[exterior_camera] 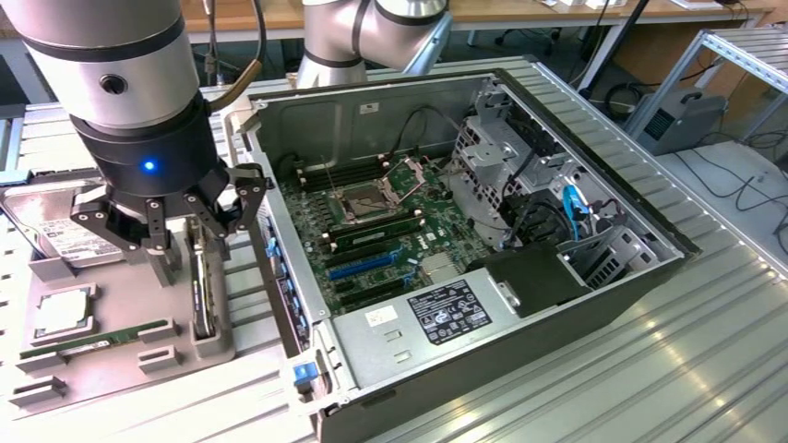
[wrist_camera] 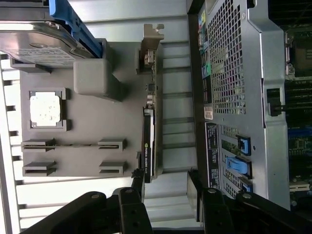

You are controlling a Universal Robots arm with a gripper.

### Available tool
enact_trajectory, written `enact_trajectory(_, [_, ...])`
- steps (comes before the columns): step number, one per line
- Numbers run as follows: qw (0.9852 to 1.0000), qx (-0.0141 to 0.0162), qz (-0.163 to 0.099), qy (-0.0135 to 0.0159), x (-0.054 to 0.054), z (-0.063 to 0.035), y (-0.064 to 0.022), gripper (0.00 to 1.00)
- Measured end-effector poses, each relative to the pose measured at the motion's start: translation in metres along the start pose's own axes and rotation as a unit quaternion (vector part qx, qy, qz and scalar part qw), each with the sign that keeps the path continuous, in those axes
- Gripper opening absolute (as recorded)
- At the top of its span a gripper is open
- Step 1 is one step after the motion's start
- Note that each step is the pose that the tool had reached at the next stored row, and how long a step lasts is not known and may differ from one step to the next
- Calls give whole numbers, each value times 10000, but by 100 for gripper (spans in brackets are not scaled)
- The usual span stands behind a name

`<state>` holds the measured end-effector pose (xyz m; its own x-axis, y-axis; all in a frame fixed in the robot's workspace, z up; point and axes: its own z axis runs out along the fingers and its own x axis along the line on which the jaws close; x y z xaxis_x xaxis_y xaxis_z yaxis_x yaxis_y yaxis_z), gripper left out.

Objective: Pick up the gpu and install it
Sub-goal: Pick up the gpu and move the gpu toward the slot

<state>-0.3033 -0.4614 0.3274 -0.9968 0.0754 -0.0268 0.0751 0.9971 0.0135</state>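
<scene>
The gpu (exterior_camera: 201, 288) is a thin black card standing on its edge in a slot at the right side of the grey parts tray (exterior_camera: 117, 374). In the wrist view the gpu (wrist_camera: 147, 141) shows edge-on, with its silver bracket (wrist_camera: 151, 46) at the far end. My gripper (exterior_camera: 185, 231) hangs straight above the card, open and holding nothing. In the wrist view the gripper (wrist_camera: 165, 187) has its fingers spread, and one fingertip (wrist_camera: 137, 183) is close to the card's near end.
The tray also carries a silver hard drive (exterior_camera: 59, 238), a processor (exterior_camera: 62, 314) and a green memory stick (exterior_camera: 99, 340). The open computer case (exterior_camera: 591, 277) lies right beside the tray, its motherboard (exterior_camera: 382, 231) exposed with a blue slot (exterior_camera: 365, 265). The case wall (wrist_camera: 229, 73) stands next to the gpu.
</scene>
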Motion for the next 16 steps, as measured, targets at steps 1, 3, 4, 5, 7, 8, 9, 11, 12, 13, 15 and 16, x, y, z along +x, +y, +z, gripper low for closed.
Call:
enact_trajectory(1, [10000, 0, 0, 0, -3, 1, 1, 48])
enact_trajectory(3, [10000, 1, 0, 0, -8, 4, 4, 48])
enact_trajectory(4, [10000, 2, 0, 0, -10, 6, 5, 48])
enact_trajectory(5, [10000, 3, 0, 0, -12, 7, 7, 48])
enact_trajectory(7, [10000, 5, -1, 0, -15, 9, 10, 48])
enact_trajectory(8, [10000, 7, 0, -1, -17, 13, 15, 48])
enact_trajectory(9, [10000, 8, 0, -1, -18, 15, 17, 48])
enact_trajectory(11, [10000, 10, 0, -1, -19, 18, 20, 48])
enact_trajectory(12, [10000, 11, 0, -1, -19, 20, 21, 48])
enact_trajectory(13, [10000, 11, 0, -1, -20, 23, 22, 48])
enact_trajectory(15, [10000, 13, 0, -1, -21, 26, 24, 48])
enact_trajectory(16, [10000, 13, 0, -1, -22, 29, 25, 48])
